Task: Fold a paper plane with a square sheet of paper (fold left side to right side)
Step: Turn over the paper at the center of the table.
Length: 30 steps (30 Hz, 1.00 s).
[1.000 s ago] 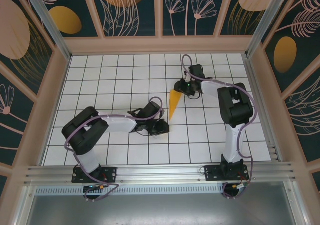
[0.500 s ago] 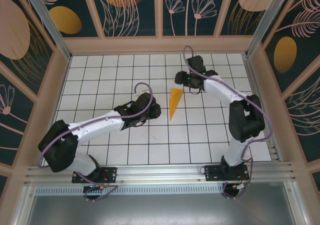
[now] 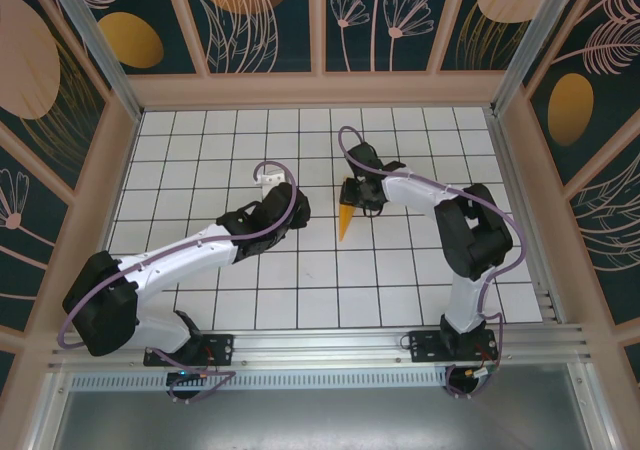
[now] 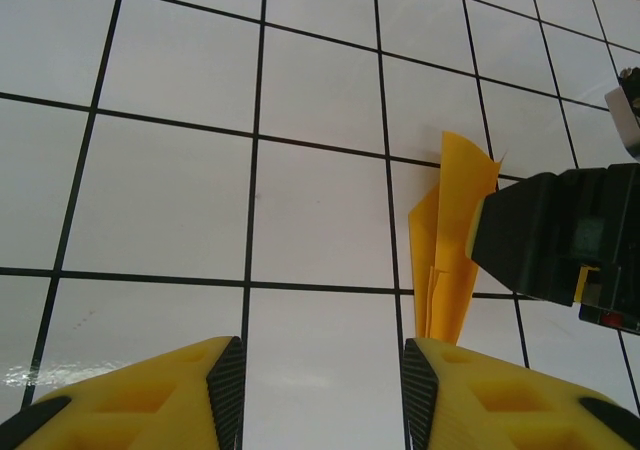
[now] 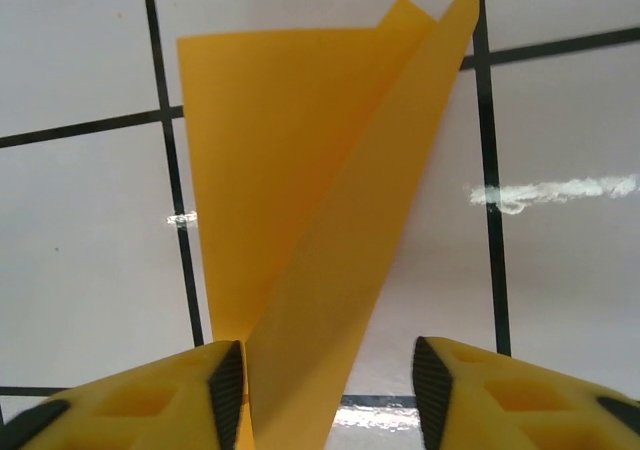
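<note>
The paper plane [image 3: 346, 215] is lying around the middle of the white tiled table [image 3: 200, 150], looking like a narrow orange-yellow dart. Its sharp tip is pointing at the near edge and its wide end is facing the back wall [image 3: 320, 90]. It isn't lying flat though. From the right wrist camera one long flap is lifting off the layer under it, so the fold is gaping along that side.

The right gripper [image 5: 325, 370] is sitting right over the wide end with its jaws standing roughly halfway apart. The raised flap is running down into the gap, close by one of its fingers [image 5: 225, 390], and I can't tell if it's actually touching. Nothing is getting pinched, so I'm calling it released. The left gripper [image 4: 320, 375] is hanging just beside the plane, also spread partway, with bare tile showing in the gap and nothing in it.

The overhead view is giving part of the dart outline and where both grippers are sitting. The left wrist camera is catching the right gripper's black body overlapping the plane's edge, plus some layered creases the top view is too small to show
</note>
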Available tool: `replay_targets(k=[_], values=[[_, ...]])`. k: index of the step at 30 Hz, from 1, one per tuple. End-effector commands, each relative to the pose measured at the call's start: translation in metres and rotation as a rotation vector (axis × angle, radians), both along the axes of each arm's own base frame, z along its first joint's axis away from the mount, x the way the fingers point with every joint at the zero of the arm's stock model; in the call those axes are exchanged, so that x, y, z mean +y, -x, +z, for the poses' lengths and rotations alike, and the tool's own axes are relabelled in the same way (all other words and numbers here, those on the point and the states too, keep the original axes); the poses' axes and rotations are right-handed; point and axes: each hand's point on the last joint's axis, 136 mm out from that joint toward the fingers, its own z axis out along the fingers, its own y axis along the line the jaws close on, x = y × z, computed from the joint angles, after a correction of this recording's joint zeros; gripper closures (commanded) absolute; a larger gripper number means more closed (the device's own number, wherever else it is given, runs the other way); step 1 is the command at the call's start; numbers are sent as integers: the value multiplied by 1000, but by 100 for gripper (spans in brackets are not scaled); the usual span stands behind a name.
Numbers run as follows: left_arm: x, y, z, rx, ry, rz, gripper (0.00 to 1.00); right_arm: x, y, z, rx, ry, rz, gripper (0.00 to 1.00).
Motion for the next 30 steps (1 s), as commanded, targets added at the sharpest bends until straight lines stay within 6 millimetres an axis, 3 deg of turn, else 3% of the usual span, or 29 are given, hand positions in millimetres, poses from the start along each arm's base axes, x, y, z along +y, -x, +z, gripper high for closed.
replay_targets(k=[1, 5, 8, 13, 17, 20, 24, 30], values=[[7, 0, -4, -4, -31, 11, 51, -6, 12, -15, 52, 41, -14, 57], [9, 0, -2, -9, -35, 18, 51, -9, 13, -3, 26, 33, -4, 76], [16, -2, 3, -30, -50, 49, 47, 4, 13, 17, -23, -36, 71, 99], [30, -3, 22, -90, -57, 92, 46, 17, 18, 58, -117, -133, 172, 100], [41, -3, 39, -142, -52, 124, 45, 34, 35, 77, -127, -281, 274, 100], [49, -3, 49, -176, -54, 150, 42, 30, 39, 70, -73, -374, 285, 100], [53, -3, 57, -210, -40, 161, 39, 27, 43, 41, -13, -387, 291, 100], [47, -3, 57, -214, -10, 142, 19, 7, 43, 2, 38, -379, 254, 100]])
